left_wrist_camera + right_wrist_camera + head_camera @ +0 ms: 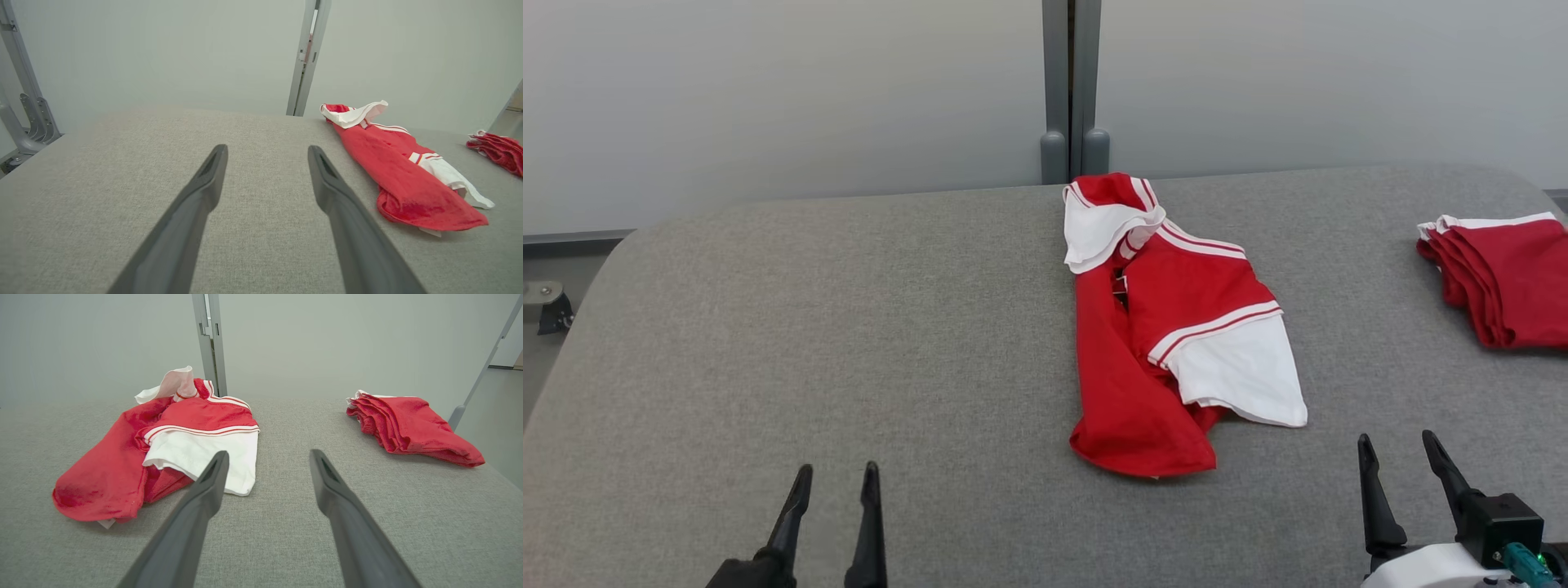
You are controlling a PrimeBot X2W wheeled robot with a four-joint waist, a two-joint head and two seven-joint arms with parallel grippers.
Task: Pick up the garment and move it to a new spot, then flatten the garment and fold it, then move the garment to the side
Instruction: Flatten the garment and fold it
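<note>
The left pincer and right pincer are hovering low over the grey tabletop's near side, fingers pointing forward, spread apart and gripping nothing. The crumpled red-and-white garment is lying farther back, nearer the right pincer.

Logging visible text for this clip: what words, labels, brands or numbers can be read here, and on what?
None readable.
Red and white garment: stripes, no print; a dark patch among its folds may be a label, too small to read.
Folded red pile: no text.
</note>
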